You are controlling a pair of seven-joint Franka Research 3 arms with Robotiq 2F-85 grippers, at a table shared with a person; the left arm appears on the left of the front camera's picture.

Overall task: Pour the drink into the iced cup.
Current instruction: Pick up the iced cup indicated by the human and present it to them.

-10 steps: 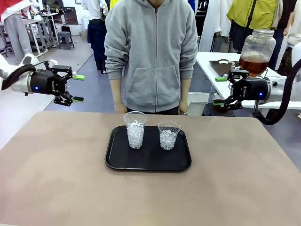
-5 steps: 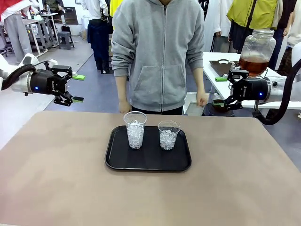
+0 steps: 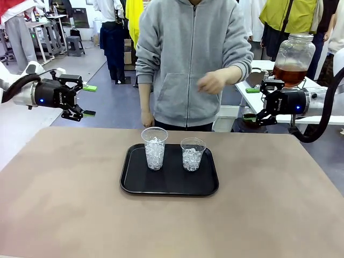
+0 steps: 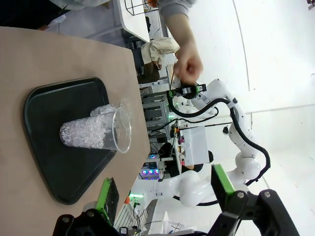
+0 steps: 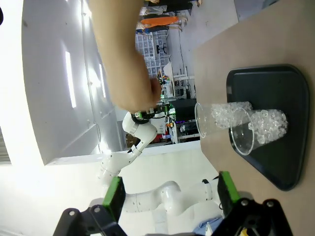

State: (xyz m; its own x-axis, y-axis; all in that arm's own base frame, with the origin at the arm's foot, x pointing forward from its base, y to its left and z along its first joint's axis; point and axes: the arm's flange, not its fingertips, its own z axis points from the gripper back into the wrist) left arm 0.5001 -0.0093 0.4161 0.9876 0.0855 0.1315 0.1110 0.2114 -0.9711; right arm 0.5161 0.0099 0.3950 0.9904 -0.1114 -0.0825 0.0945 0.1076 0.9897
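Two clear cups of ice stand on a black tray [image 3: 169, 183] at the table's middle: a taller iced cup [image 3: 155, 149] on the left and a shorter one [image 3: 193, 154] on the right. Amber-brown drink [image 3: 289, 74] fills the lower part of a round glass dispenser jar [image 3: 294, 54] on a white side table at the back right. My left gripper [image 3: 87, 100] hangs open in the air off the table's far left corner. My right gripper [image 3: 250, 103] hangs open in front of the jar. Both hold nothing. In the wrist views the iced cups [image 4: 96, 132] [image 5: 246, 123] lie far beyond the open fingers.
A person in a grey hoodie stands at the far edge, one hand [image 3: 210, 82] raised at chest height toward the jar's side, the other hand [image 3: 145, 119] hanging down. The white side table [image 3: 252, 72] stands behind the right gripper. Bare brown tabletop [image 3: 64, 204] surrounds the tray.
The person has stepped toward picture right and lifted one hand from hip height to chest height. Both arms, the cups and the tray have not moved.
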